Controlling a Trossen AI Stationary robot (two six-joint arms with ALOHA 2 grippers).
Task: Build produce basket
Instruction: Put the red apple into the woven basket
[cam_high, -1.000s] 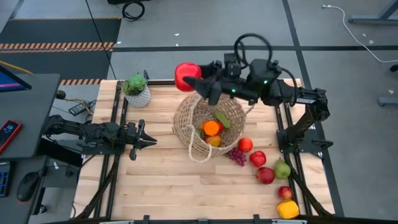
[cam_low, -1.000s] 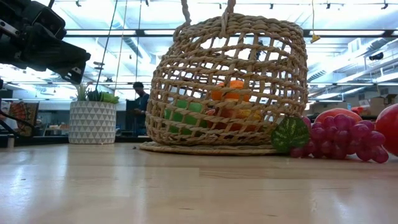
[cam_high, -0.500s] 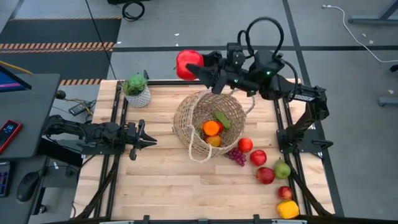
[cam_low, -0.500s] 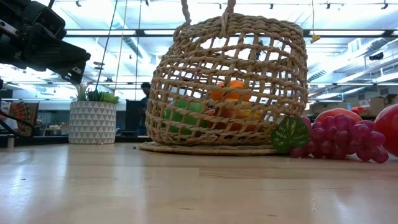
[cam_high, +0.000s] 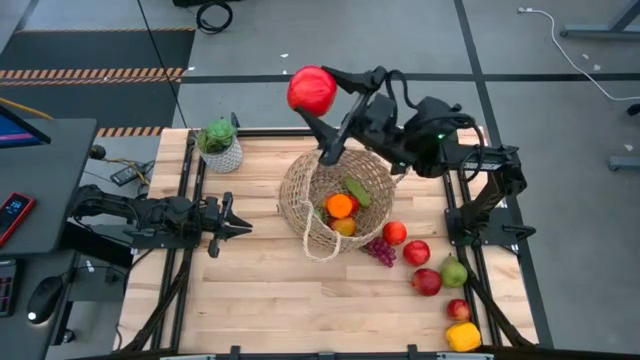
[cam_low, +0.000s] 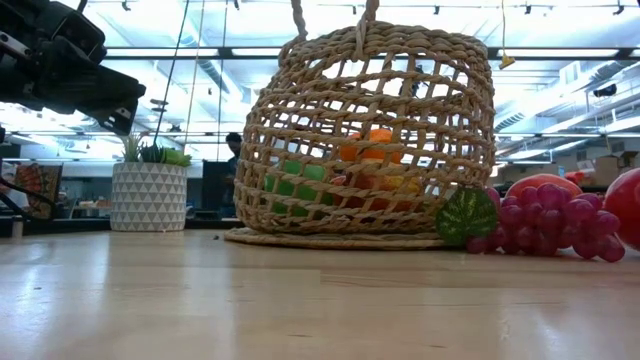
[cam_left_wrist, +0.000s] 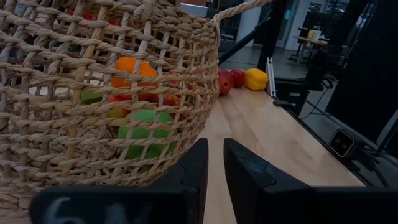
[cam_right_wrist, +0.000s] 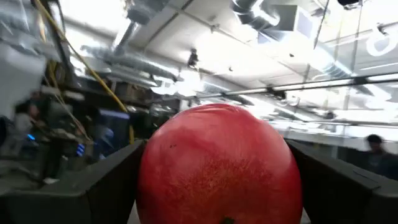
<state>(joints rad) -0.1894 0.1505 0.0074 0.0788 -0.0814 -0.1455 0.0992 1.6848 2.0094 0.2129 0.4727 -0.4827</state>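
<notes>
Right gripper (cam_high: 322, 98) grips one red apple (cam_high: 311, 90) above one basket (cam_high: 305, 185) (left gripper (cam_high: 238, 228) closed, empty)

Two black jointed arms — the right arm (cam_high: 470, 160) carries a looping black cable above its wrist and a small green indicator light; the left arm (cam_high: 130, 220) ends in slim, tapering black fingers (cam_left_wrist: 249, 180) — flat-sided, matte.

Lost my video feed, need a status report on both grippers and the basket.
Right gripper shut on red apple, raised above the basket's far rim. Left gripper shut, empty, waiting left of basket. Basket part-filled. Nothing in the way.
</notes>
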